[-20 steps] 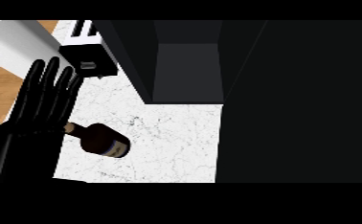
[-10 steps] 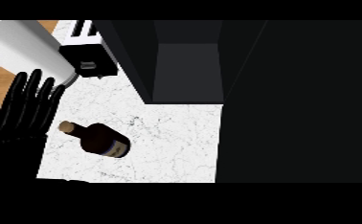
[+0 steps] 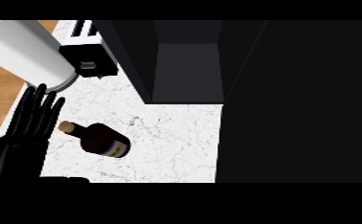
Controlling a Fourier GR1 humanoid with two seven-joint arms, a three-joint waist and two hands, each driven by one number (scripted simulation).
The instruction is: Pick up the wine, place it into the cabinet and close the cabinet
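Observation:
The wine bottle (image 3: 100, 141) is dark with a tan cork end and lies on its side on the white marbled counter (image 3: 173, 137), neck pointing up-left. My left hand (image 3: 29, 122) stands just left of the neck, fingers straight and pointing up, open and holding nothing. Its fingertips (image 3: 56, 102) are near the cork but apart from it. The cabinet (image 3: 187, 60) is a dark open box above and right of the bottle. My right hand does not show.
A pale grey cylinder (image 3: 28, 55) slants in from the top left. A black-and-white appliance (image 3: 88, 61) sits beside the cabinet. A large dark panel (image 3: 290, 103) fills the right side. Wood floor (image 3: 10, 86) shows past the counter's left edge.
My left hand has drawn back from over the bottle's neck, down and toward the left edge. The bottle has not moved.

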